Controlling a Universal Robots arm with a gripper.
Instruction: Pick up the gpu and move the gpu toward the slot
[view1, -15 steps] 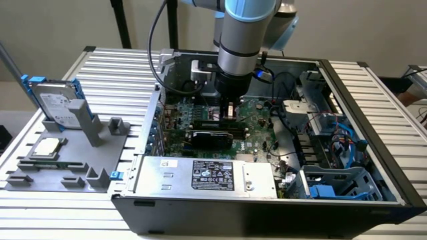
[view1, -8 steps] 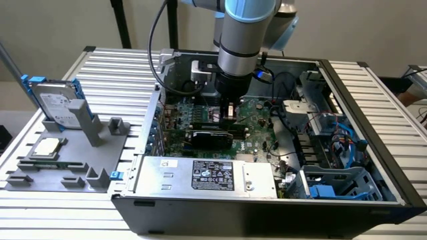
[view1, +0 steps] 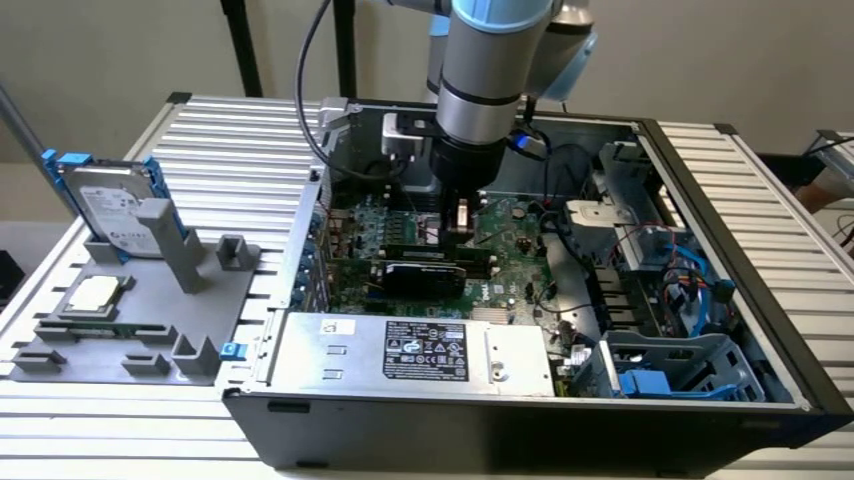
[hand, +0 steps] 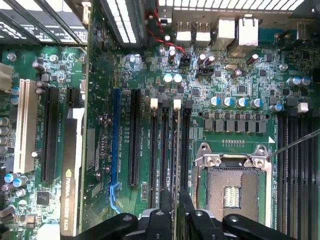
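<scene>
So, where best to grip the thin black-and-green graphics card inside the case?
Grip the thin black-and-green graphics card along its free upper long edge, coming from straight above and squeezing its two flat faces: it stands upright on edge.

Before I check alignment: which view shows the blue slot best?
The wrist view: the blue slot shows along the foot of the gpu, which is seated in it. In the exterior view, I cannot make it out among the parts around the gpu.

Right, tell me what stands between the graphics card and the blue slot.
Nothing that I can see. The thin black graphics card stands edge-on in the long bright-blue plastic slot; the green strip is the card's own circuit board, seen at a slant.
</scene>
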